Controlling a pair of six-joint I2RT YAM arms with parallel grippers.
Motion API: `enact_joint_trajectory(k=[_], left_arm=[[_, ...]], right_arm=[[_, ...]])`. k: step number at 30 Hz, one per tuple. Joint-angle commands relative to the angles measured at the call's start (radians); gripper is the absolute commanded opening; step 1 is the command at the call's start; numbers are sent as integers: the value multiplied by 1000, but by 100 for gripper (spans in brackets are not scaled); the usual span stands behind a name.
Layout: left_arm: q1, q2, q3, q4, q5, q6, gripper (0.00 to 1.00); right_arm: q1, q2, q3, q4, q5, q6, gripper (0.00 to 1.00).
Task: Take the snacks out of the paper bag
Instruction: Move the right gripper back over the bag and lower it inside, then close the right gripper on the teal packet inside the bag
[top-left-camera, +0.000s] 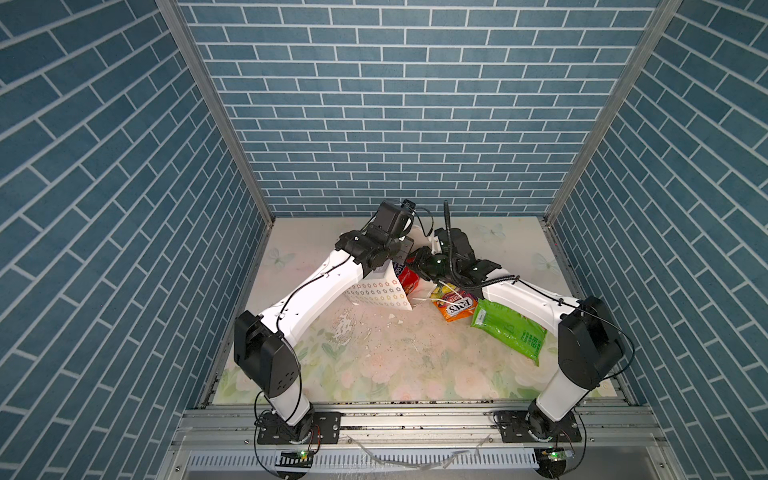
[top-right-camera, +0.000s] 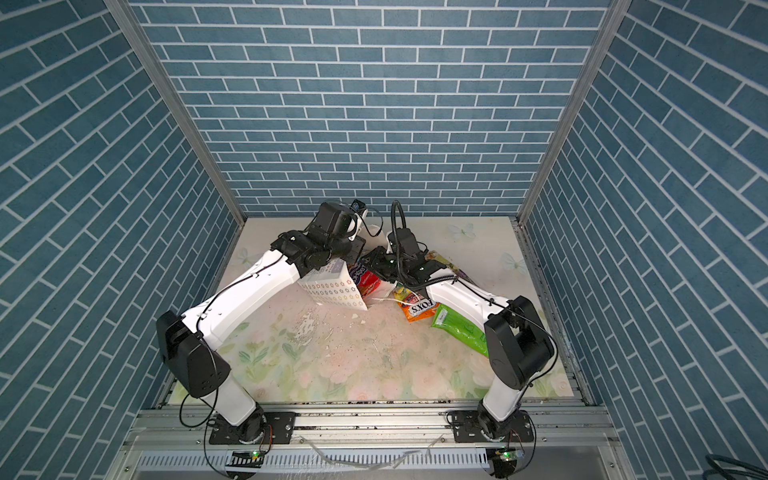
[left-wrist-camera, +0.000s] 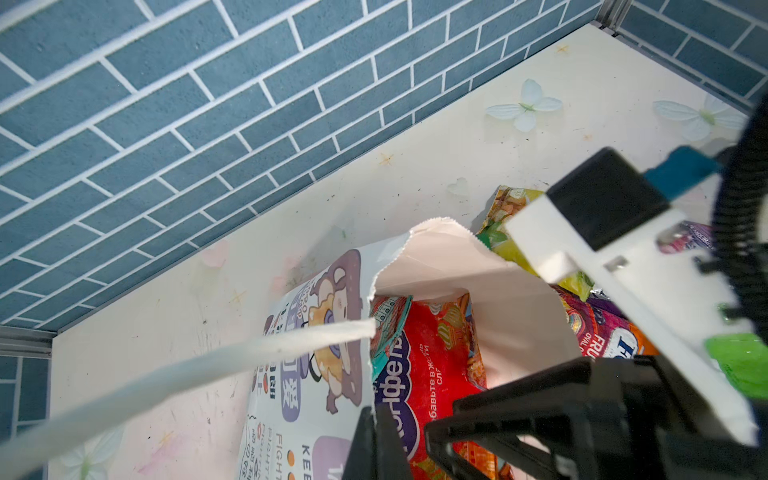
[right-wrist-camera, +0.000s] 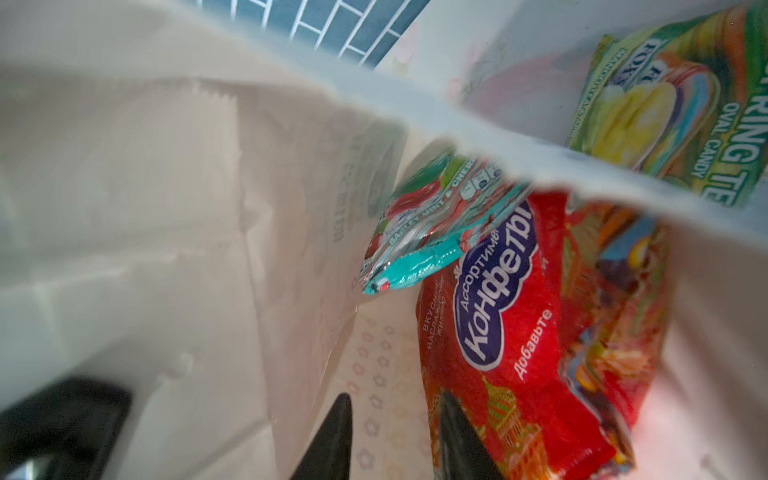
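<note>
Mid-task, reach-in for the next grab, as I read it. Nearest part of the worktop (top-left-camera: 374, 374) holds only flaked debris (top-left-camera: 345, 328), no packets. Next back are the big bright green packet (top-left-camera: 511, 332) and the orange FOX'S packet (top-left-camera: 455, 308), both already out, just beside each other by the right arm. Behind them is the paper bag (top-left-camera: 376, 293), tipped with its mouth toward the right arm. The red packet (right-wrist-camera: 519, 316) and teal packet (right-wrist-camera: 436, 224) are inside it, teal lying over the red one's far end against the bag wall. Left fingers (left-wrist-camera: 376, 440) are closed, pinching the bag's rim so the mouth gapes. Right fingers (right-wrist-camera: 332, 440) are inside the mouth, parted, nothing between them, with the red packet just beside one. Next move, my call: push in a little, straddle the red packet's near edge, close, and draw straight out through the mouth without snagging paper or the cord handle (left-wrist-camera: 208, 365). Both top views give the layout and what's out, but the arms cover the mouth and both sets of fingers. Left wrist view alone shows the rim pinch and the bag's cartoon face (left-wrist-camera: 328, 332). Right wrist view shows the bag's interior, as the left does, and alone shows the finger gap, plus a green FOX'S packet (right-wrist-camera: 665, 120) outside past the far wall. Its near wall is blurred.
</note>
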Motion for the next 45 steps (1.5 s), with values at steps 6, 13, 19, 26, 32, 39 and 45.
enact_joint_trajectory(k=[6, 13, 19, 26, 32, 39, 45], left_arm=[[1, -89, -70, 82, 3, 44, 0], [1, -123, -101, 70, 34, 63, 0], [1, -130, -109, 69, 52, 59, 0], [1, -127, -102, 69, 69, 59, 0], [1, -128, -106, 72, 71, 59, 0], [1, -129, -109, 78, 76, 62, 0], [1, -131, -106, 76, 76, 67, 0]], right_arm=[[31, 89, 80, 49, 82, 123, 38], [44, 150, 116, 57, 115, 154, 40], [48, 189, 151, 63, 127, 166, 63], [53, 232, 173, 84, 140, 183, 66], [61, 266, 173, 89, 135, 189, 55], [71, 284, 189, 89, 157, 177, 53], [74, 305, 224, 78, 168, 159, 53]])
